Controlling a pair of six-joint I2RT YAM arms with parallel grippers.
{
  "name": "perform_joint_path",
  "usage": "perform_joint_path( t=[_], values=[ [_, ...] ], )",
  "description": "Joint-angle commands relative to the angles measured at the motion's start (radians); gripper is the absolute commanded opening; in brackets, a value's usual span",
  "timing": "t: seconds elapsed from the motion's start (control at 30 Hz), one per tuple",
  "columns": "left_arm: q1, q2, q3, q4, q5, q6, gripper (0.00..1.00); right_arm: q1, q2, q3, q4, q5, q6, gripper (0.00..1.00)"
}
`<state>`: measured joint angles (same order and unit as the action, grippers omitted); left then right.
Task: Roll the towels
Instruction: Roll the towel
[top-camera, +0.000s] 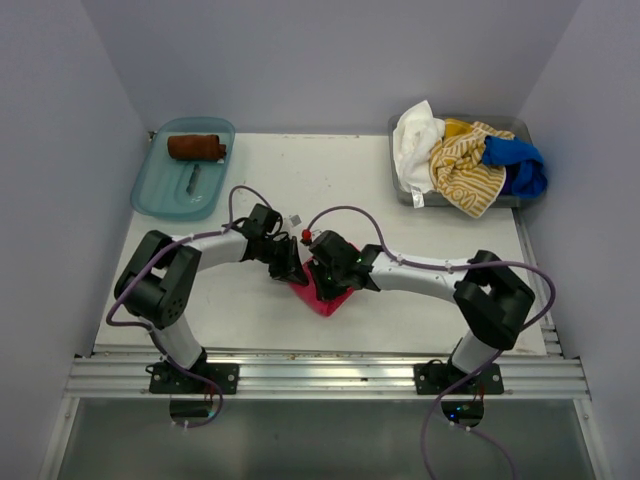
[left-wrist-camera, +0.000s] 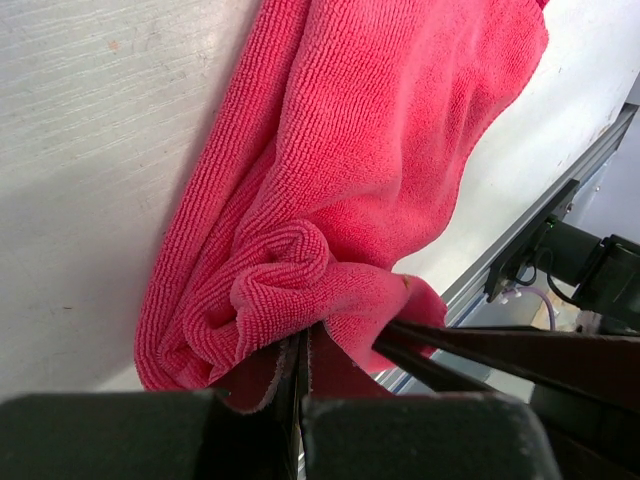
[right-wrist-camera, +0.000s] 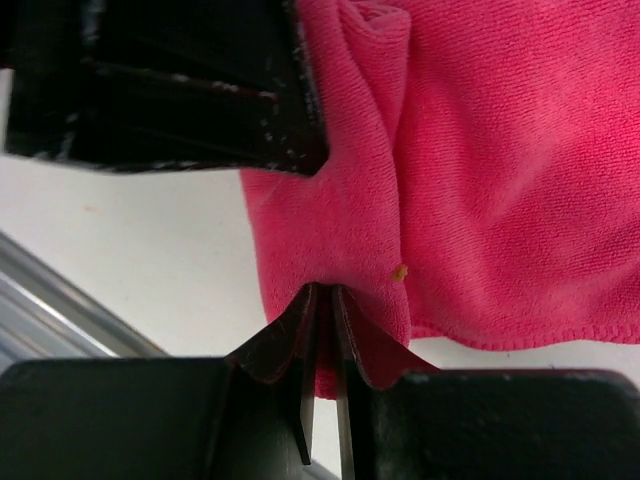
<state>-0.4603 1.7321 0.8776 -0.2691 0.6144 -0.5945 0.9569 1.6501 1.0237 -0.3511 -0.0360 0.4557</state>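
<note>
A hot pink cloth towel (top-camera: 326, 297) on the white tabletop (top-camera: 300, 190) is clamped at a bunched fold by the left gripper (left-wrist-camera: 303, 345); its edge is clamped by the right gripper (right-wrist-camera: 322, 300).

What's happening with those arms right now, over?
Both shut on the pink towel: left pincer, right pincer. Towel bunched, not yet rolled. Pincers crowd each other; nothing else in the way.

Hot pink cloth towel (top-camera: 325, 298) on the white tabletop (top-camera: 250, 310), centre front, rolled rust-brown cloth towel (top-camera: 196, 147) in the translucent teal plastic tray (top-camera: 150, 195) back left, over at back right a grey plastic bin (top-camera: 520, 128), in it white cloth towel (top-camera: 415, 140) left, yellow-and-white striped cloth towel (top-camera: 465, 172) middle, blue cloth towel (top-camera: 517, 165) right
</note>
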Motion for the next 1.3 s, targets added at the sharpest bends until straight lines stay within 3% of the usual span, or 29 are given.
perform_joint_path(
  t=[0.0,0.2,0.47,0.83,1.03,1.17,1.27],
  values=[
    [-0.009,0.029,-0.046,-0.045,-0.160,0.032,0.00,-0.001,0.046,0.004,-0.014,0.107,-0.008,0.14],
    [-0.008,-0.041,-0.019,-0.094,-0.162,0.056,0.00,-0.006,0.131,-0.059,0.046,0.091,0.015,0.12],
    [0.029,-0.126,0.035,-0.137,-0.188,0.061,0.00,-0.009,0.109,-0.125,0.092,0.076,0.026,0.10],
    [0.043,-0.060,0.050,-0.090,-0.186,0.042,0.00,-0.009,0.096,-0.122,0.084,0.076,0.021,0.09],
    [0.045,0.056,0.057,-0.067,-0.206,0.021,0.00,-0.014,0.105,-0.137,0.107,0.064,0.040,0.09],
    [0.045,-0.070,0.017,-0.082,-0.238,-0.001,0.00,-0.032,0.080,-0.197,0.171,0.041,0.060,0.09],
    [0.045,-0.172,0.011,-0.145,-0.300,-0.010,0.12,-0.047,0.065,-0.235,0.234,-0.027,0.074,0.09]
  ],
)
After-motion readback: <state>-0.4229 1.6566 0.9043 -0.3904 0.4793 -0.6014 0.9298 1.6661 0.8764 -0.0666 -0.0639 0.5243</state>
